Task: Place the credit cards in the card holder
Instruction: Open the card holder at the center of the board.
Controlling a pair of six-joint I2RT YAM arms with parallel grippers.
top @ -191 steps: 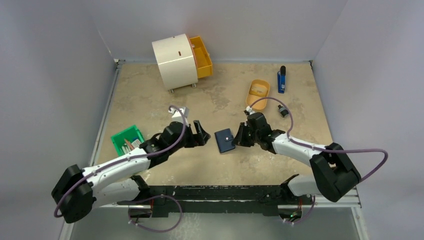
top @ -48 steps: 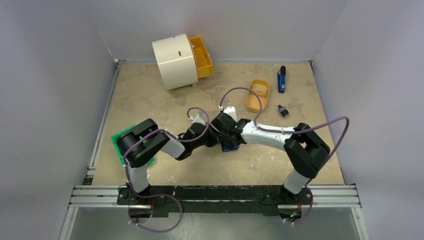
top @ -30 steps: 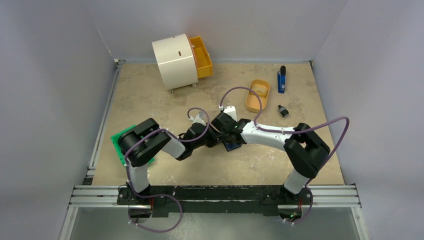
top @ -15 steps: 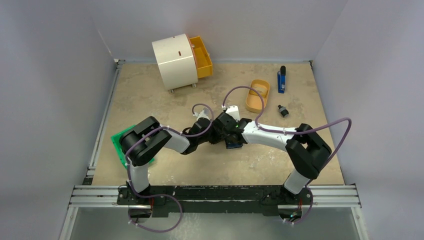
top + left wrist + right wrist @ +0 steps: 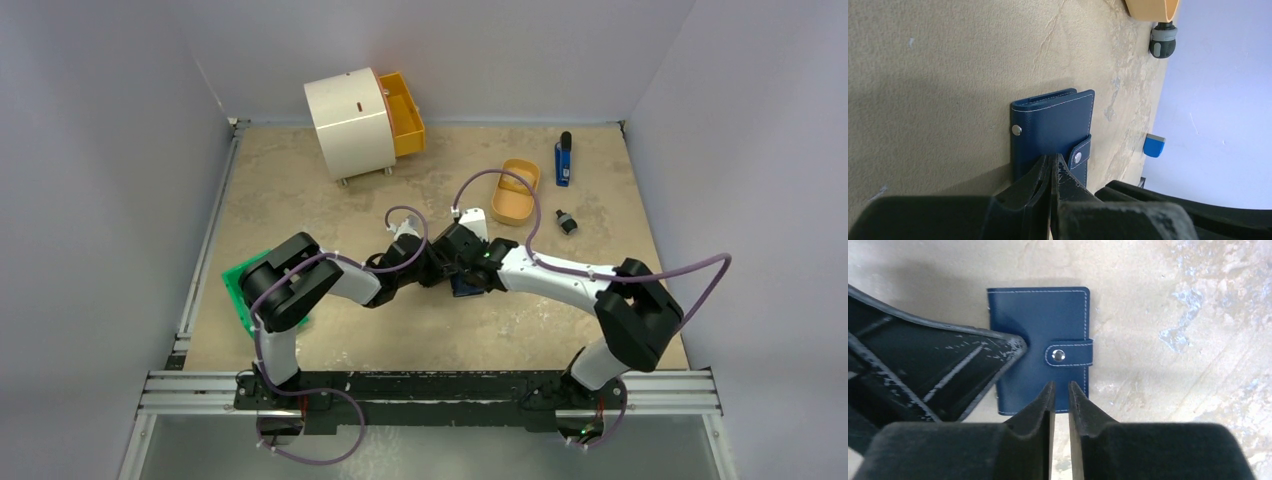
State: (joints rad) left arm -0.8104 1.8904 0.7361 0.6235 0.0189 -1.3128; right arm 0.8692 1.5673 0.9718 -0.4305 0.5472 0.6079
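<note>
The card holder (image 5: 1040, 330) is a navy wallet lying flat and closed on the table, its snap tab (image 5: 1068, 354) fastened. From above, only a sliver of the card holder (image 5: 463, 288) shows beneath both wrists. My left gripper (image 5: 1052, 156) is shut, its tips pressing on the card holder (image 5: 1053, 122) beside the tab; one of its fingers (image 5: 993, 352) also shows in the right wrist view. My right gripper (image 5: 1060, 384) hovers over the wallet's near edge, open by a narrow gap with nothing in it. I cannot make out the credit cards in any view.
An orange oval tray (image 5: 515, 195) lies behind the grippers, partly crossed by a cable. A cream round cabinet (image 5: 350, 122) with an open orange drawer (image 5: 404, 112) stands at the back. A green box (image 5: 238, 285), a blue tool (image 5: 563, 160) and a small black knob (image 5: 567, 222) lie around.
My right gripper has parted its jaws slightly from shut, and that arm's elbow has swung to the right. The left gripper has shut on top of the wallet, shifted slightly up-right.
</note>
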